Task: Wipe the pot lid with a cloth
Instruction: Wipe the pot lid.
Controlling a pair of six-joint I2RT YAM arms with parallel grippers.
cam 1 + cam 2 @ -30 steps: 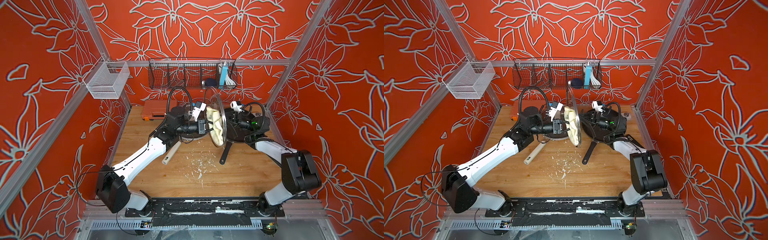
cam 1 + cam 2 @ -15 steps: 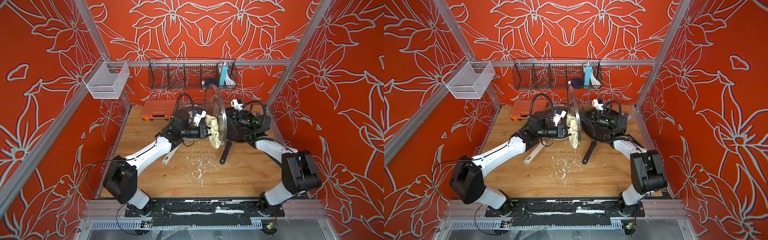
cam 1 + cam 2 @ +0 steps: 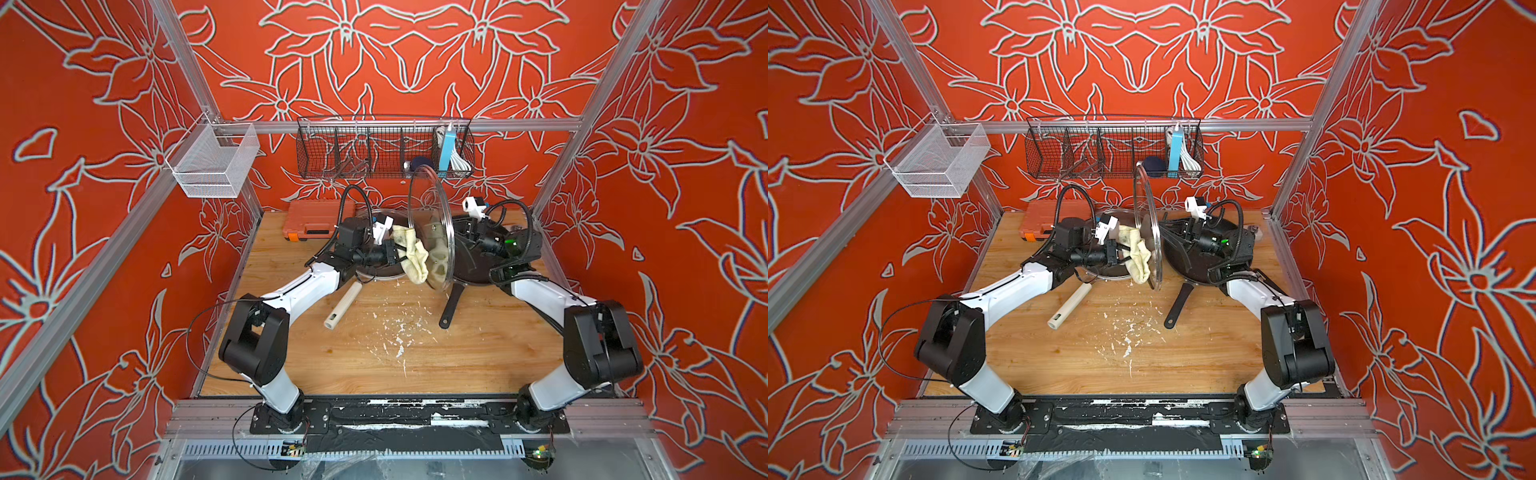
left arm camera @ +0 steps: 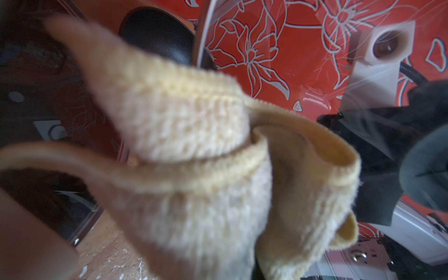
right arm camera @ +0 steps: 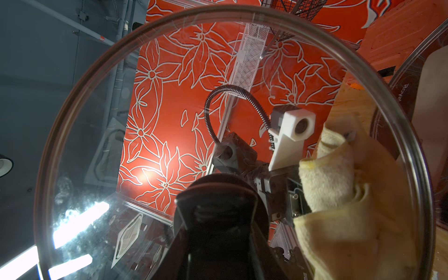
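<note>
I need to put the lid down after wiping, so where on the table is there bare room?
Widest bare wood: the front strip of the table, between the white flecks and the black front rail. Also some in front of the orange case. Crowded: the back middle, with pot lid, cloth, black pan and wooden handle.

Walls (image 3: pixel 415 54): red, white flower outlines. Floor (image 3: pixel 478 365): light wood boards. Fittings: aluminium frame bars (image 3: pixel 519 124), black wire rack (image 3: pixel 332 153), white mesh basket (image 3: pixel 208 170).

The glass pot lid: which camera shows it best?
The right wrist view: the lid fills it face-on. Both top views show the lid nearly edge-on, upright. The left wrist view catches only part of it behind the cloth.
</note>
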